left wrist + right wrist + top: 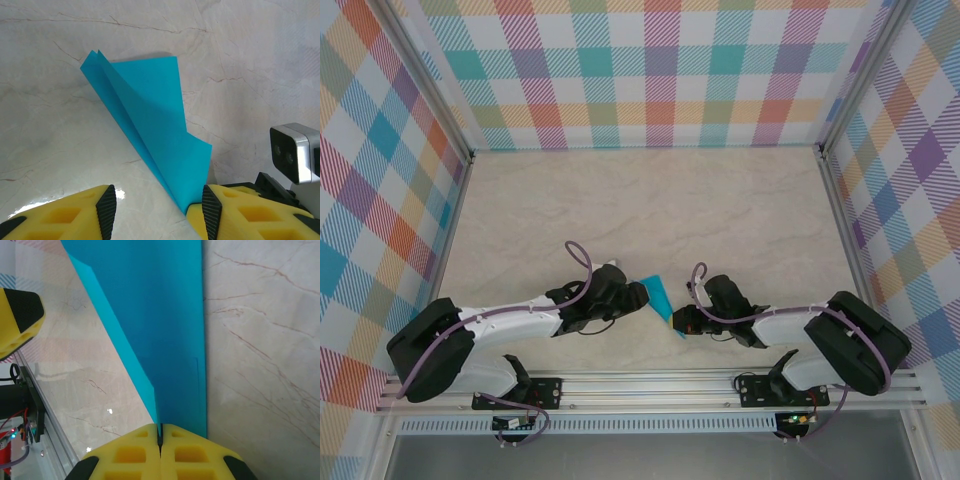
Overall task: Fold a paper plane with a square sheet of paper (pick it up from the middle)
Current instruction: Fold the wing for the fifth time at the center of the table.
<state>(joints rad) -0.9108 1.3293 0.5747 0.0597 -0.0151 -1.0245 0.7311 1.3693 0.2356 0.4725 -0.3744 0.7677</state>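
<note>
The paper plane [660,297] is a teal-blue sheet folded in layers that taper to a sharp point, held up on edge just above the table near its front. My right gripper [160,432] is shut on the fold at its narrow end, and the paper [160,315] runs away from the yellow fingers. My left gripper [157,205] stands open on the other side. The paper's point [184,202] lies beyond its right finger [211,210], while the left finger [106,210] is well apart from the paper. In the top view the left gripper [638,297] and right gripper [682,322] face each other across the paper.
The marble-patterned table [650,200] stretches back to checked walls. An aluminium rail [650,385] runs along the near edge under both arm bases. The right arm's camera housing [295,152] sits close to the left gripper's right side.
</note>
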